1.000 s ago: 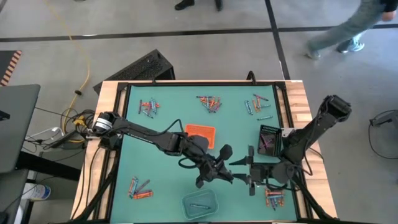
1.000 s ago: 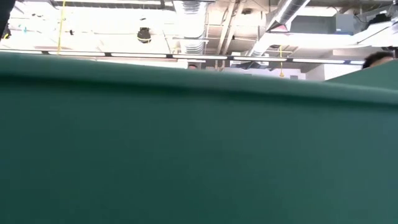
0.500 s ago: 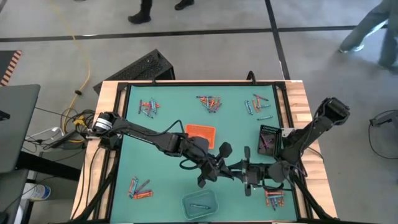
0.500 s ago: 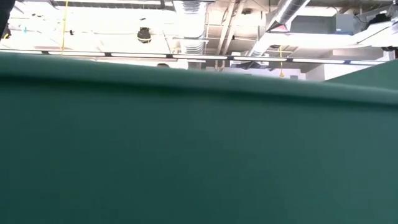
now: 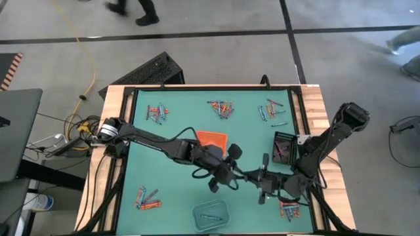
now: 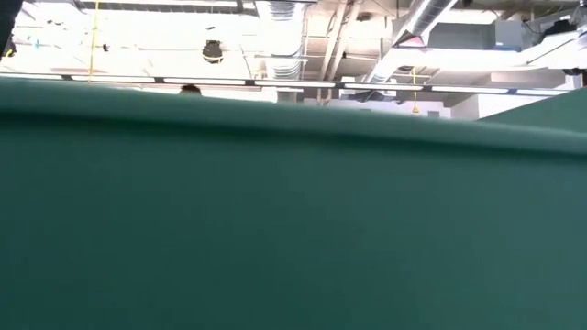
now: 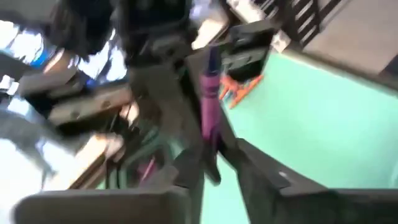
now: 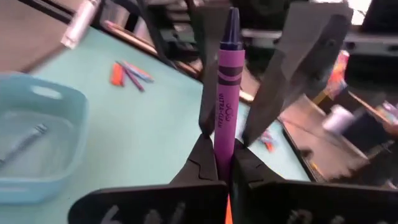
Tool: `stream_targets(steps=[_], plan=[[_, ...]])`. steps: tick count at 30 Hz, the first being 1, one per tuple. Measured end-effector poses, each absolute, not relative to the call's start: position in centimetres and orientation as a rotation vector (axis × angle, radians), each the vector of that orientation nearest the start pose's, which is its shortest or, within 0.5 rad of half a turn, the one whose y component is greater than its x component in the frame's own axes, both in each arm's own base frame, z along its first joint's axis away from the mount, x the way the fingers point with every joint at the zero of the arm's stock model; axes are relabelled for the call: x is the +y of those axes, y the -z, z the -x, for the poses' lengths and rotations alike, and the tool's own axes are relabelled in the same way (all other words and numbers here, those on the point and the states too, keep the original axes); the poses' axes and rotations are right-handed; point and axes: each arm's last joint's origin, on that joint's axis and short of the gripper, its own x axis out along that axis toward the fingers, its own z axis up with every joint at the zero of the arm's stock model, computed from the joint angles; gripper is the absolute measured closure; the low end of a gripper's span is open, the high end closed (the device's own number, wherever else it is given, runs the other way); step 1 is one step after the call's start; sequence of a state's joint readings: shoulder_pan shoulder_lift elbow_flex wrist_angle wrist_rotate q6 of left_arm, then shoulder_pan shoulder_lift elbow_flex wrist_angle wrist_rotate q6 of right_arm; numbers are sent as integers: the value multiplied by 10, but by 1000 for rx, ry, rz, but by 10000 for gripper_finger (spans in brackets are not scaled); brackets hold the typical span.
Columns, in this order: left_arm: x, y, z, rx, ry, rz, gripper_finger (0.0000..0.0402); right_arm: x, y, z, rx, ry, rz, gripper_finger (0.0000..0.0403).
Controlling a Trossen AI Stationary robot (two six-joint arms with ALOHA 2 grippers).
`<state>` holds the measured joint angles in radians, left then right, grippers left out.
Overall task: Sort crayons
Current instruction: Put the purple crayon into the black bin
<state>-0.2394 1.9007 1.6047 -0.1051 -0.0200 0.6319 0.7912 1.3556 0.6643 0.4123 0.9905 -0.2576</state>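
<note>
Green mat [image 5: 170, 196], purple crayon [image 8: 225, 106] clamped upright in right gripper [image 8: 217, 163]

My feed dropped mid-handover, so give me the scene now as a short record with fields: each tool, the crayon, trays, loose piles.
right tool: shut on purple crayon, mid-table
left tool: meets the right tool, fingers open beside the crayon
clear tray: near edge, one crayon inside
orange tray: centre
black tray: right side
loose piles: five on the mat, three far, two near
</note>
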Motion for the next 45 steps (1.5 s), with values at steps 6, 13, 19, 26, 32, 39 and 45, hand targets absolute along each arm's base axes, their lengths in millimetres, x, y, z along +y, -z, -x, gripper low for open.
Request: stream_targets(steps=[6, 13, 19, 26, 32, 39, 45], plan=[[-95, -299, -408, 620, 238, -572, 227, 155, -227, -197, 283, 344, 369, 400], [-110, -284, -372, 975, 235, -404, 210, 107, -228, -169, 411, 510, 72, 400], [-150, -277, -348, 1068, 260, -389, 221, 68, -218, -138, 693, 686, -232, 400], [-195, -277, -324, 1064, 295, -380, 224, 53, -213, -115, 946, 858, -472, 393], [-222, -276, -304, 1072, 312, -332, 224, 48, -211, -118, 983, 904, -536, 391], [-243, -286, -276, 1156, 277, -269, 224, 43, -204, -127, 1078, 933, -523, 383], [-259, -300, -261, 1108, 247, -277, 224, 47, -197, -132, 1173, 912, -471, 352]])
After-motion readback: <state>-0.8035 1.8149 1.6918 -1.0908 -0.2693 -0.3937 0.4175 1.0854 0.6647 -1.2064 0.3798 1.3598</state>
